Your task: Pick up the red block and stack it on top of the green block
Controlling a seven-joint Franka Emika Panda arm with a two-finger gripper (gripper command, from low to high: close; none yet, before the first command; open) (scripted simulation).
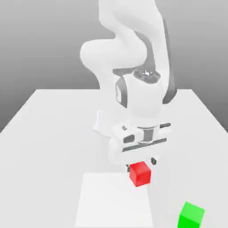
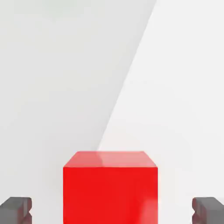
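My jaws (image 1: pixel 141 164) hang low over the pale grey desk (image 1: pixel 53 133), pointing straight down, and they are spread wide. In the hand view, one dark grey fingertip (image 2: pixel 16 209) shows on each side of the small bright red cube with plain matte faces (image 2: pixel 110 188), with a clear gap of desk between each tip and the cube's side. I am touching nothing and holding nothing.

In the exterior view the red cube (image 1: pixel 140 173) sits on the desk directly beneath my hand, at the far corner of a lighter white rectangular patch (image 1: pixel 113 200) on the desk surface, on that patch's side toward the exterior view's right. My fingertips sit just above and behind its top edge, one to each side.

The small bright green cube with plain matte faces (image 1: pixel 191 215) rests on the desk well apart from the red one, nearer the camera and further toward the exterior view's right, off the lighter patch. Its lower part is cut by the picture's edge. Nothing is on top of it.

My white arm (image 1: pixel 133 58) rises behind my hand, folded over so that the wrist comes down vertically above the red cube.
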